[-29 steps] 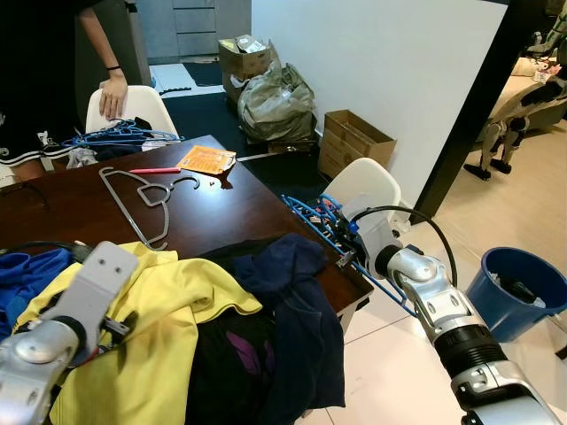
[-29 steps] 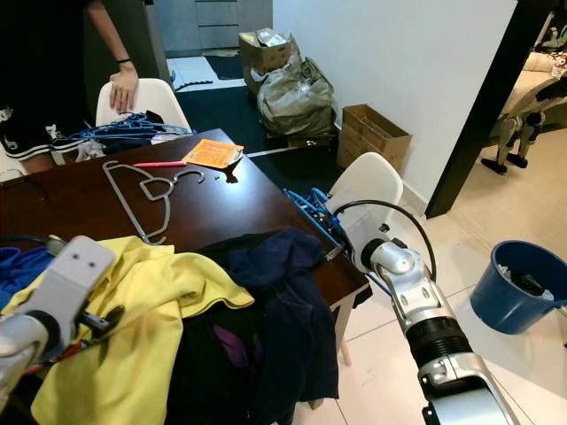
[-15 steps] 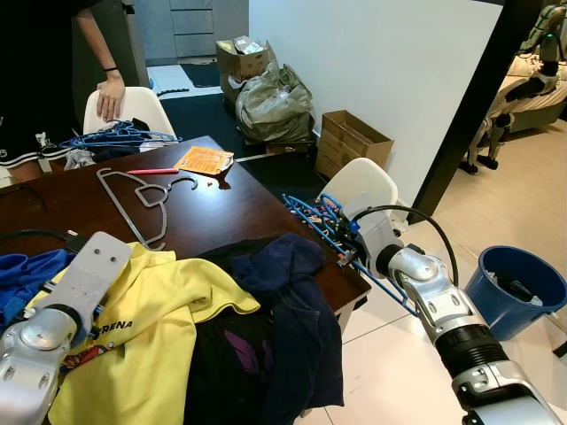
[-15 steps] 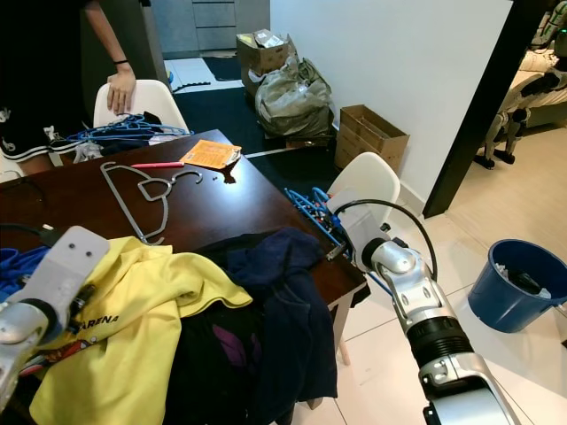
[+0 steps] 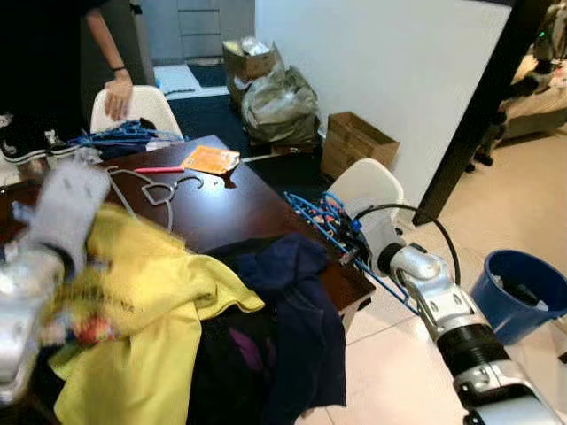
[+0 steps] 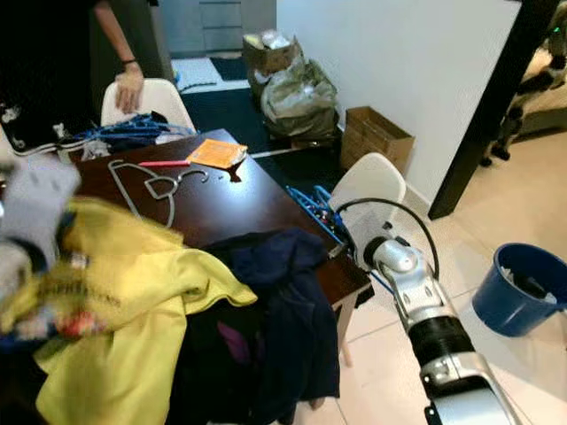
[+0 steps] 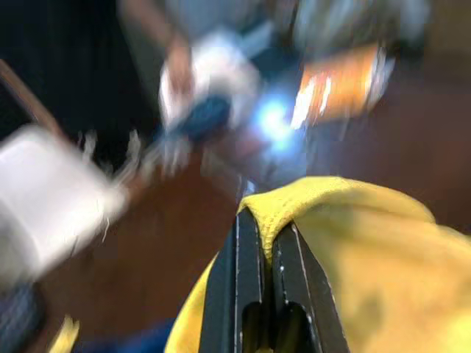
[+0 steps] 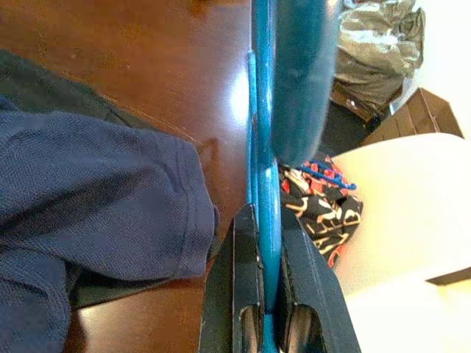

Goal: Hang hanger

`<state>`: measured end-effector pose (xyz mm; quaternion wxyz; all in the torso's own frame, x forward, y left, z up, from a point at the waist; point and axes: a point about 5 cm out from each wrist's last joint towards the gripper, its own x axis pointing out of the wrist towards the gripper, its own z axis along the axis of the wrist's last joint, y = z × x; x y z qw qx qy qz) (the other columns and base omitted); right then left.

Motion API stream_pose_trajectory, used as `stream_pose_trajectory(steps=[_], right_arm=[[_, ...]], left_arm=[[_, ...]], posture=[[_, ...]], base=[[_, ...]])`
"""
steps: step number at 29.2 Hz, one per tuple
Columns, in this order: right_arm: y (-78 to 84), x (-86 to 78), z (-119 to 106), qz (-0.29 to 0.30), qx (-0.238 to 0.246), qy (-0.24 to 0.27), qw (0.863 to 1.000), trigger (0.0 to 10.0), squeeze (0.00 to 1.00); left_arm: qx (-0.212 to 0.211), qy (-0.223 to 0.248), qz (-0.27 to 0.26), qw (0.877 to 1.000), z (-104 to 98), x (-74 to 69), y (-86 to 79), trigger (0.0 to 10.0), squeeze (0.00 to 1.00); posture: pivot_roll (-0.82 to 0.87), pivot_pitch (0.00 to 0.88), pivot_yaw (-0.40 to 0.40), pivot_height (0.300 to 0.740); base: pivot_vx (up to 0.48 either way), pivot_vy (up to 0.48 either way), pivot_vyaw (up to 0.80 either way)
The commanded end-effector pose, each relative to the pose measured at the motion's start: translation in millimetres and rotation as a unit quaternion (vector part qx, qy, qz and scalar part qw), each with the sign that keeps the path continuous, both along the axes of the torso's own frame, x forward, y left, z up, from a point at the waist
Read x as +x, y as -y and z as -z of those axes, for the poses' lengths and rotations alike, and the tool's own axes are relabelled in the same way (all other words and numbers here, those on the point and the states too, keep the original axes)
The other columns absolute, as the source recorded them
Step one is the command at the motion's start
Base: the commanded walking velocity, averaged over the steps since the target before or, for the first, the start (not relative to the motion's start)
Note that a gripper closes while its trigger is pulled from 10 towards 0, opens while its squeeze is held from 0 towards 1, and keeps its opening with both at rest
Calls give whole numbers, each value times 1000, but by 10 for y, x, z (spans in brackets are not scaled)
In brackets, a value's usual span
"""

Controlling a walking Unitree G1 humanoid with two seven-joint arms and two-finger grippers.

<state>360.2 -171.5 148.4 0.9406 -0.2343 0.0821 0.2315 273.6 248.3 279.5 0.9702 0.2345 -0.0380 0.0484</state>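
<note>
A blue plastic hanger (image 5: 317, 220) juts over the right edge of the dark wooden table (image 5: 239, 208); my right gripper (image 8: 266, 219) is shut on its bar, beside a navy garment (image 5: 297, 292). My left arm is raised and blurred at the left. In the left wrist view, my left gripper (image 7: 265, 218) is shut on a fold of the yellow shirt (image 5: 146, 301), which drapes from it over the pile of clothes. A grey wire hanger (image 5: 158, 190) lies flat on the table further back.
A white chair (image 5: 372, 188) stands right behind the right gripper. Another white chair (image 5: 133, 106) at the far side holds several blue hangers (image 5: 124, 135), with a person's hand (image 5: 118, 85) on its back. A blue bucket (image 5: 524, 288), cardboard box (image 5: 354, 142) and bags occupy the floor.
My left arm has swung up and back, lifting the yellow shirt off the pile. The right gripper has stayed on the blue hanger.
</note>
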Motion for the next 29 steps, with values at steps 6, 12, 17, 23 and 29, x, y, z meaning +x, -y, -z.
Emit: stream_pose_trajectory(steps=[6,12,17,23,29], right_arm=[[-30,71,-93,5,8,16,1000,10000,0],[-34,86,-109,6,9,19,1000,10000,0],[-42,90,-102,7,10,20,1000,10000,0],[-49,75,-71,4,10,18,1000,10000,0],[-28,61,-57,5,7,16,1000,10000,0]], left_arm=[[23,221,67,973,-1156,-154,19,0,0],[40,273,85,957,-1462,-235,-13,0,0],[16,272,134,953,-1496,-229,62,1176,0],[10,25,312,950,-563,-105,565,1569,0],[45,-166,408,897,385,-332,927,78,0]], posture=[[52,0,-46,740],[52,0,-45,740],[55,0,-41,740],[55,0,-39,740],[50,0,-31,740]], base=[[0,0,0],[0,0,0],[0,0,0],[0,0,0],[0,0,0]])
